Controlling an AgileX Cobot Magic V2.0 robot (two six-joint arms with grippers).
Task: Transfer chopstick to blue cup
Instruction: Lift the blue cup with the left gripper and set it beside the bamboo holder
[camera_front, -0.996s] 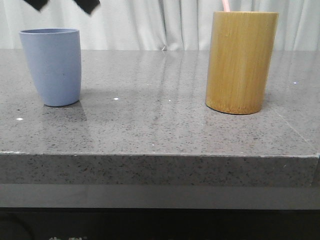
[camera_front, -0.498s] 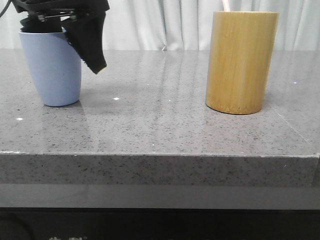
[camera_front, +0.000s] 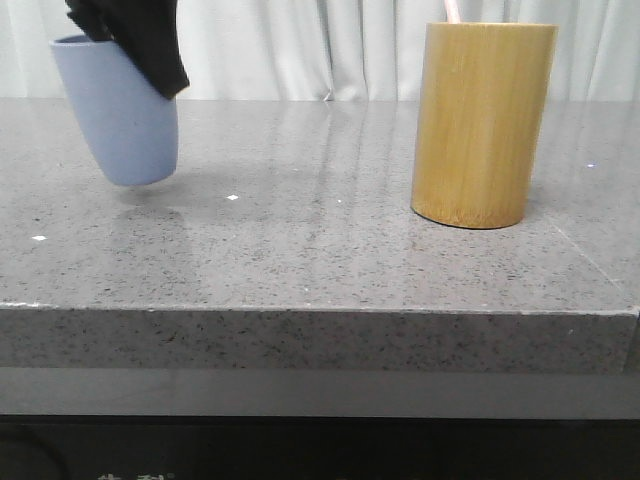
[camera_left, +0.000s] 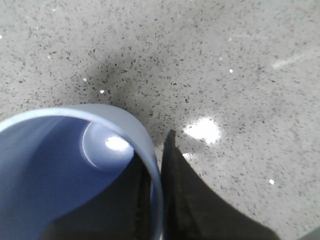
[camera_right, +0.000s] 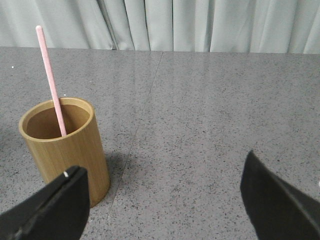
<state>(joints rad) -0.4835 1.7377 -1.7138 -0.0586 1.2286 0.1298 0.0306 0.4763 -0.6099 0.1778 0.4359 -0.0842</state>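
Note:
The blue cup (camera_front: 122, 120) hangs tilted just above the table at the far left, held by my left gripper (camera_front: 130, 40), which is shut on its rim. In the left wrist view one finger is inside the blue cup (camera_left: 60, 170) and one finger (camera_left: 200, 205) outside its wall. A pale pink chopstick (camera_right: 51, 82) stands in the bamboo cylinder (camera_right: 65, 145); only its tip (camera_front: 452, 10) shows in the front view above the bamboo cylinder (camera_front: 482, 125). My right gripper (camera_right: 165, 200) is open and empty, out of sight in the front view.
The grey speckled stone table (camera_front: 320, 240) ends in a front edge close to the camera. Pale curtains (camera_front: 330, 45) hang behind it.
My left gripper came down onto the blue cup's rim, shut on it, and has lifted it off the table, tilted and shifted slightly right. The bamboo cylinder has not moved.

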